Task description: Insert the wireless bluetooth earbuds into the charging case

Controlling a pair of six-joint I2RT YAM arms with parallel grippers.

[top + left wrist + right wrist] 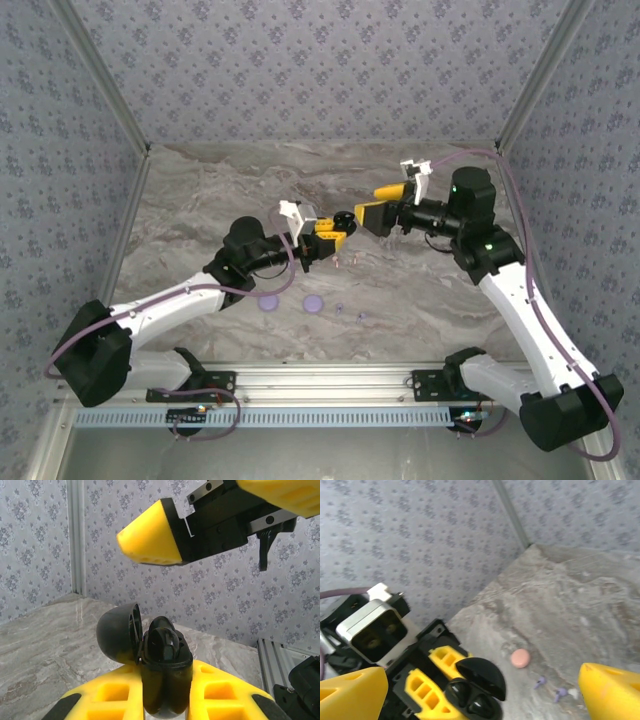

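Two black earbuds (pixel 470 698) sit in the open case (pixel 165 680), lower centre, clamped in your left gripper (pixel 333 233). The right gripper (pixel 374 205) is spread wide and empty. Bump the lid and they may pop out.

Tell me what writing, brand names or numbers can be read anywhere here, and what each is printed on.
None can be read.
On the black charging case: no mark visible.
On the pink disc: nothing, plain.
On the white arm links: no lettering to make out.
On the wallpaper: a repeating flower motif, not writing.
On the metal rail: anything printed on its fittings is too small to read.
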